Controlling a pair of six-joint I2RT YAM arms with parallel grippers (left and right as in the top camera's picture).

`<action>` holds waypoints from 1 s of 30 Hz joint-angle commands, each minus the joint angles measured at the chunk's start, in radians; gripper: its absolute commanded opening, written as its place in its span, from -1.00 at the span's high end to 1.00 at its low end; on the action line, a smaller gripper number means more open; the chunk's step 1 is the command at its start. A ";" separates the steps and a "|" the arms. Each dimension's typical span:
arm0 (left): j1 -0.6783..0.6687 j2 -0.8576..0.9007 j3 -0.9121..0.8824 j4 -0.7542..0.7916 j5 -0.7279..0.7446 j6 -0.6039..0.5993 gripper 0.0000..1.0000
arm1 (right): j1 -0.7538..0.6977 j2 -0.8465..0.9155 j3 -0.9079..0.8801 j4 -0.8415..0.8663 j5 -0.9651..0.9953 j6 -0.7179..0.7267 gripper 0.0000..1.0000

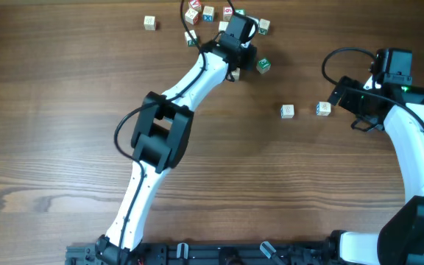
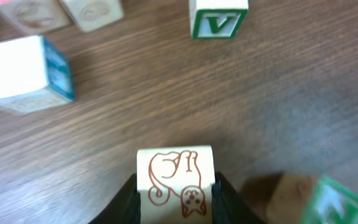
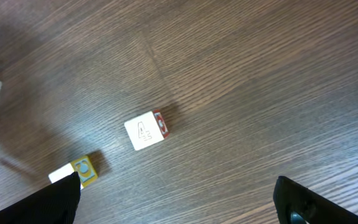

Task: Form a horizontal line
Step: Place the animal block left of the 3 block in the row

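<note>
Left gripper (image 2: 176, 190): jaws narrowed onto a cube with a brown animal drawing (image 2: 174, 180), one dark finger (image 2: 227, 205) flush against each side, cube pinched between them. Whether lifted or resting on the wooden table (image 2: 241, 106), not discernible.

Well ahead of these jaws: a cube with a green V (image 2: 219, 22). Ahead and off to the view's left: a white cube with a blue side (image 2: 23, 74), with two blurred pale cubes (image 2: 92, 12) beyond it. Just beside the jaws on the view's right, apart from the pinched cube: a green-marked cube (image 2: 334, 202), cut by the frame edge.

Right gripper (image 3: 178, 180): jaws spread wide, nothing between them. Ahead of the open jaws, a little toward the view's left: a pale cube with a faint letter on top and a red side (image 3: 145, 130). At the tip of the finger on the view's left: a cube with a yellow side (image 3: 84, 169), partly hidden by that finger; touching it or not, impossible to tell.

Task's horizontal line not yet formed: in the overhead view, these last two cubes level with each other, a gap between them, just ahead of the right jaws and well apart from the left jaws.
</note>
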State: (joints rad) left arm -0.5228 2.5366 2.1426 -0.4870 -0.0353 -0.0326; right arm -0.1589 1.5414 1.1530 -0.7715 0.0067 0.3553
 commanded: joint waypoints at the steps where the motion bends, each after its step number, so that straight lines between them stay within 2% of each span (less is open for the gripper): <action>1: 0.006 -0.212 0.018 -0.116 -0.079 -0.090 0.67 | -0.003 0.006 0.005 -0.003 -0.016 0.011 -1.00; 3: 0.006 -0.274 0.018 -0.224 -0.079 -0.178 0.77 | -0.003 0.006 0.005 -0.005 -0.016 0.011 -0.99; 8: -0.003 -0.362 0.018 -0.516 -0.076 -0.404 0.84 | -0.003 0.006 0.005 -0.007 -0.013 0.010 -0.99; 12: -0.029 -0.346 -0.010 -0.640 -0.040 -0.525 0.92 | -0.004 0.006 0.005 -0.003 0.047 0.011 -0.99; 14: -0.053 -0.338 -0.069 -0.604 0.010 -0.560 0.92 | -0.004 0.006 0.005 0.003 0.048 0.011 -0.99; 18: -0.130 -0.337 -0.234 -0.404 0.107 -0.560 0.80 | -0.005 0.006 0.005 -0.002 0.053 0.011 -0.99; 26: -0.249 -0.337 -0.463 -0.104 0.101 -0.721 0.74 | -0.005 0.006 0.005 -0.016 0.095 0.013 -0.99; 30: -0.279 -0.337 -0.521 -0.051 0.055 -0.764 0.73 | -0.005 0.006 0.005 -0.016 0.094 0.014 -1.00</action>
State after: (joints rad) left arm -0.7918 2.1929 1.6657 -0.5587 0.0540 -0.7136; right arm -0.1589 1.5414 1.1530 -0.7864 0.0750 0.3557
